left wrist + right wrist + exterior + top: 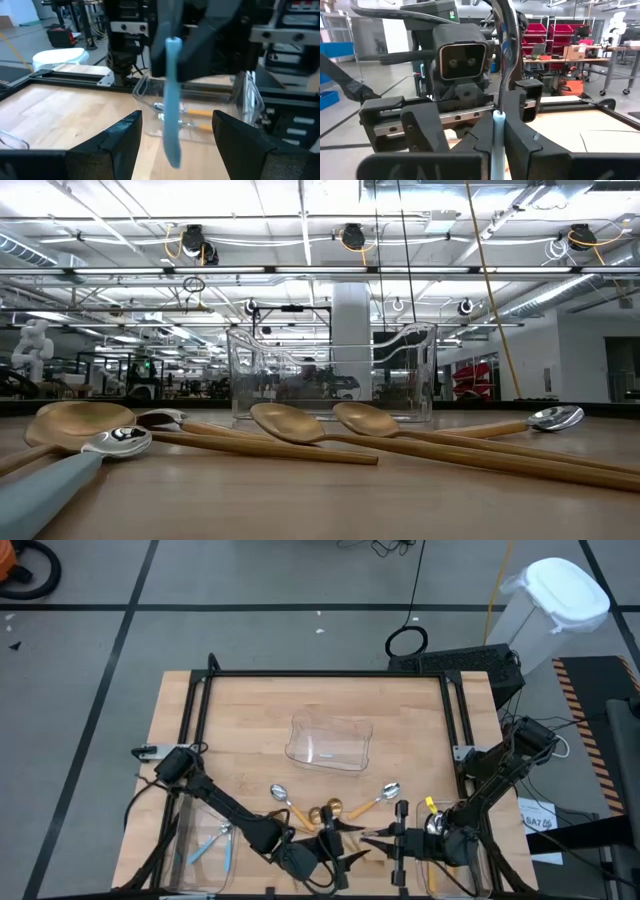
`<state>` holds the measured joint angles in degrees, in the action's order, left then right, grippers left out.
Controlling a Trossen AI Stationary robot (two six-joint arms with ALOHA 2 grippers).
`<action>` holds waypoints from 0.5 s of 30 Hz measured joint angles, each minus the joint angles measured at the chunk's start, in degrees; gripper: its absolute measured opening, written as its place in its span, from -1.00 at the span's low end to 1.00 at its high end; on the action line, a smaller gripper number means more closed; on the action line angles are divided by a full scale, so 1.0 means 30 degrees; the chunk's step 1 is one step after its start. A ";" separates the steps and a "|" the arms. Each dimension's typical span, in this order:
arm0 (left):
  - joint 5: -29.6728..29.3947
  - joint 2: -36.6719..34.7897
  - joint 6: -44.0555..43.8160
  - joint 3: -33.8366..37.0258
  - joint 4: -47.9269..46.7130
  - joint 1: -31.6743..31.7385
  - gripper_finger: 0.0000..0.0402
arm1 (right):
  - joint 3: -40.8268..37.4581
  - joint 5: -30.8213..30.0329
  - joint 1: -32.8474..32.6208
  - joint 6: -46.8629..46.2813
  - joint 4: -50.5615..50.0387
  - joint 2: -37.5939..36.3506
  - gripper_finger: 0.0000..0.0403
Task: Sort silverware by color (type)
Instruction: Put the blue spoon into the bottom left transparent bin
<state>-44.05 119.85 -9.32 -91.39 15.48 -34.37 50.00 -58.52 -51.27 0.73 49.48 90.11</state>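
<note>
We see a tray (329, 743) standing at the middle of the tabletop (250, 710), with spoons (330, 808) lying on the boards in front of it. Two more trays flank these at the near edge (left one (205, 837) holding two spoons, right one (462, 862) partly under the arm).

Colours on the table: wood, gold, silver, blue.
Light wooden table (250, 710); all-gold spoons (300, 425); silver-bowled spoon, light-blue handle (60, 475); colourless clear tray (330, 743); dark arms.
</note>
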 joint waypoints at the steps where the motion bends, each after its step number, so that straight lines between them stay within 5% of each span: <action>1: 0.0000 0.0000 -0.0008 0.0000 0.0140 0.0025 0.18 | 0.0000 0.0000 0.0000 0.0016 0.0102 0.0000 -0.89; 15: 0.0174 0.0000 -0.0249 0.0000 -0.0332 0.0160 -0.43 | 0.0000 0.0011 -0.0080 0.1197 0.1003 0.0000 -0.89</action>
<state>-43.53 119.85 -10.07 -91.39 14.49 -33.89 50.00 -58.49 -51.51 4.32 52.49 90.11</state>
